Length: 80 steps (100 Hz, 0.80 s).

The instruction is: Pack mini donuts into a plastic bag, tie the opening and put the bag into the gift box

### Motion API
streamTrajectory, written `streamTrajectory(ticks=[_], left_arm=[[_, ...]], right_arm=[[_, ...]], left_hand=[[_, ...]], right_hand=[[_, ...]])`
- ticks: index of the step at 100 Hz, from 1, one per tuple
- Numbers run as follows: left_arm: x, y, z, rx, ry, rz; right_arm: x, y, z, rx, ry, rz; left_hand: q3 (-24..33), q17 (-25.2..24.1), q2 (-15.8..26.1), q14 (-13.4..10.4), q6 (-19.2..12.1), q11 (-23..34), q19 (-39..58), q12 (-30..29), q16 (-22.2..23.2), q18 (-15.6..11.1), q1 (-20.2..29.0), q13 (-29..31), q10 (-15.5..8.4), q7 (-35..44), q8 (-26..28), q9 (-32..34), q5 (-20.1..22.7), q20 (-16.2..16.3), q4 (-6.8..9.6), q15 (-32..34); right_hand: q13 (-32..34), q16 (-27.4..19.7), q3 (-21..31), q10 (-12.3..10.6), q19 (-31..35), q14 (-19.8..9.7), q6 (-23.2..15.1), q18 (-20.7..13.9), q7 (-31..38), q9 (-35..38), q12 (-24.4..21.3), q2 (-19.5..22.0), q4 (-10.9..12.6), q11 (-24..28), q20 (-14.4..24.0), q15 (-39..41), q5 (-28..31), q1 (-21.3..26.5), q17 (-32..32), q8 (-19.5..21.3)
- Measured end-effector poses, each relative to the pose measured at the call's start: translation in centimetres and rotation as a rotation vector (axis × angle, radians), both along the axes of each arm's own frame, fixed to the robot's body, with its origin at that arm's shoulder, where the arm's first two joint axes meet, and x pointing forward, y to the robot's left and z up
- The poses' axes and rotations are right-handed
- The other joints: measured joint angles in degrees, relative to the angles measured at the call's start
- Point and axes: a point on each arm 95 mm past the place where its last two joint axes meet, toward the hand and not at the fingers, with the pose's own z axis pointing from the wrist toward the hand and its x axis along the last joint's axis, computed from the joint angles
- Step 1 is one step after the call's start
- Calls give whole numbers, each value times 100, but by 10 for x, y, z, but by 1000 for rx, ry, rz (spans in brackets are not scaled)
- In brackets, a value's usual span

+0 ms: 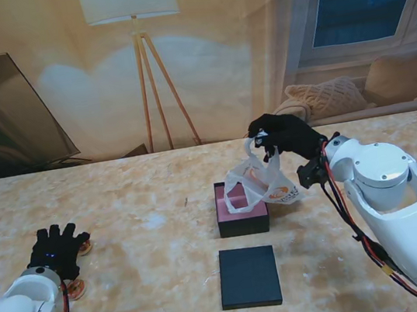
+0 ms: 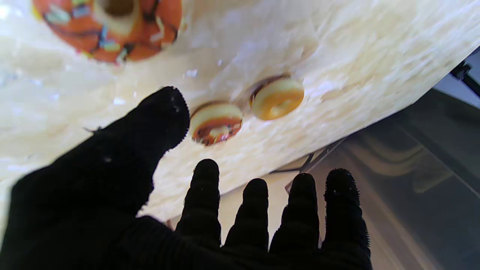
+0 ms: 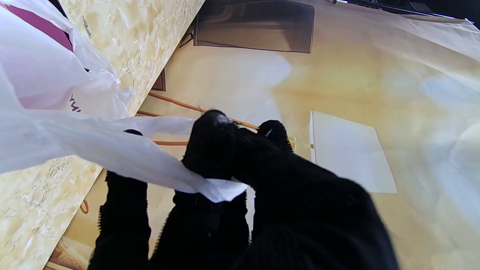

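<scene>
My right hand (image 1: pixel 285 135) is shut on the handles of a white plastic bag (image 1: pixel 263 181) and holds it hanging over the open gift box (image 1: pixel 242 215), which has a pink lining. The right wrist view shows the bag's handle (image 3: pixel 123 153) pinched between thumb and fingers (image 3: pixel 212 144). My left hand (image 1: pixel 56 251) is moving, open, at the table's left, fingers spread. Mini donuts lie by it: an orange one (image 2: pixel 112 26) close to the palm, and two more (image 2: pixel 215 123) (image 2: pixel 276 98) between the thumb and the fingers. In the stand view one donut (image 1: pixel 76 289) peeks out beside the left wrist.
The box's dark lid (image 1: pixel 248 276) lies flat on the table nearer to me than the box. The marble table (image 1: pixel 139 213) ends behind the box; a floor lamp (image 1: pixel 145 71), a dark screen and a sofa stand beyond it.
</scene>
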Motion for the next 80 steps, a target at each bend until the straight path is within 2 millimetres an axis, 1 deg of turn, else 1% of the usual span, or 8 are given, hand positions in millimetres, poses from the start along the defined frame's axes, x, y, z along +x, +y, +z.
streamTrajectory(ticks=[9,15,31,38,65,68,75,80], left_arm=[[2,3,-3,31,27,11],[7,5,-6,34,22,12],[18,12,-16,13,-66,-15],[20,13,-15,-16,-59,1],[32,16,-20,-3,-19,28],[33,17,-21,-9,-19,33],[35,18,-24,-21,-20,44],[36,18,-25,-19,-20,48]], right_arm=[[0,0,0,0,0,0],[0,0,0,0,0,0],[0,0,0,-1,2,3],[0,1,0,-1,3,6],[1,1,-1,-2,6,9],[1,1,-1,-2,6,9],[1,1,-1,-2,6,9],[1,1,-1,-2,6,9]], left_hand=[[8,-34,-1,7,-43,-65,-69,0,-18,34,-66,-75,12,0,-1,-238,-7,-1,0,-48],[10,-44,-3,7,-84,-65,-70,0,-19,41,-66,-75,23,0,-1,-238,-7,-1,-1,-48],[13,-22,1,7,-123,7,-68,42,-19,100,-68,-60,57,0,-1,-222,6,-1,-1,-48],[13,6,1,7,-123,16,-53,66,-19,102,-68,-54,61,11,-1,-220,5,46,-1,-27],[136,13,1,8,-123,54,-8,110,-2,111,-68,-51,81,86,-1,-152,11,58,-9,25],[143,13,1,8,-123,68,-8,110,-1,111,-68,-51,81,142,-1,-151,18,58,-48,25],[185,16,-69,8,-140,104,-6,123,5,112,-68,-50,74,319,12,-70,314,60,-51,25],[231,26,-75,11,-143,130,16,126,7,122,-69,-48,60,394,17,-6,388,62,-51,25]], right_hand=[[0,0,0,0,0,0,0,0,0,0,0,0,0,0,0,0,0,0,0,0],[0,0,0,0,0,0,0,0,0,0,0,0,0,0,0,0,0,0,0,0],[0,0,0,0,0,0,0,0,0,0,0,0,0,0,0,0,0,0,0,0],[0,0,0,1,0,0,0,0,0,0,0,0,0,0,0,0,0,0,0,0],[0,0,0,1,0,0,0,0,0,0,0,0,0,0,0,0,0,0,0,0],[0,0,0,1,0,0,0,0,0,0,0,0,0,0,0,0,0,0,0,0],[0,0,0,1,0,0,0,0,0,0,0,0,0,0,0,0,0,0,0,0],[0,0,0,1,0,0,0,0,0,0,0,0,0,0,0,0,0,0,0,0]])
